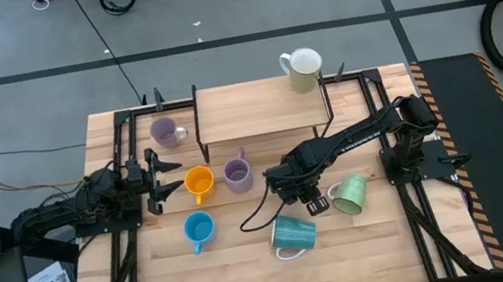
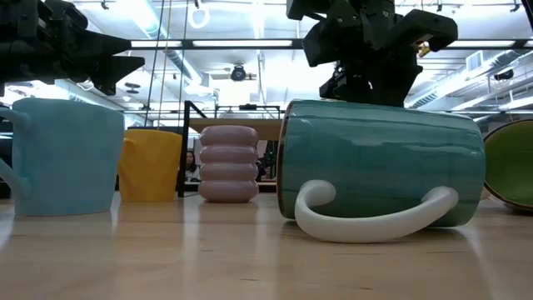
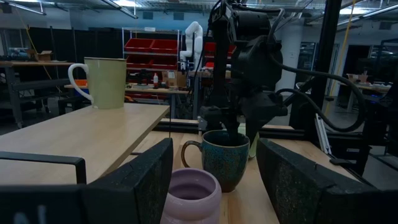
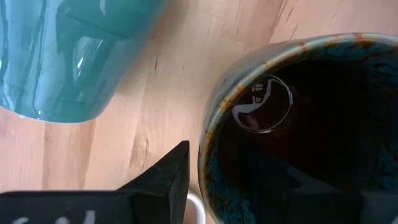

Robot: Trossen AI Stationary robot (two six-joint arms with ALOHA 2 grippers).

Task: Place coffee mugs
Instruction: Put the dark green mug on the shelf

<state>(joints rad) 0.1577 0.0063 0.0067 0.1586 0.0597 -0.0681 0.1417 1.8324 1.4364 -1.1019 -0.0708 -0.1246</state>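
At table centre, the right gripper (image 1: 306,193) hangs over an upright dark teal, speckled mug (image 3: 222,157); one dark finger (image 4: 163,177) stands just outside the rim, the other inside the mouth. The fingers are partly open, and whether they still touch the wall cannot be told. The mug's mouth faces straight up, its long axis vertical.

Just beside it the teal mug (image 1: 294,233) lies on its side, long axis along the table, white handle (image 2: 366,218) down on the wood. The pale green mug (image 1: 349,194) is also tipped over, near the right arm.

Upright stand the orange mug (image 1: 198,182), one lavender mug (image 1: 237,174) and the blue mug (image 1: 199,230). A second lavender mug (image 1: 164,131) stands beside the wooden shelf (image 1: 247,111), which carries the cream mug (image 1: 303,69).

The left gripper (image 1: 163,171) waits with fingers wide, holding nothing.
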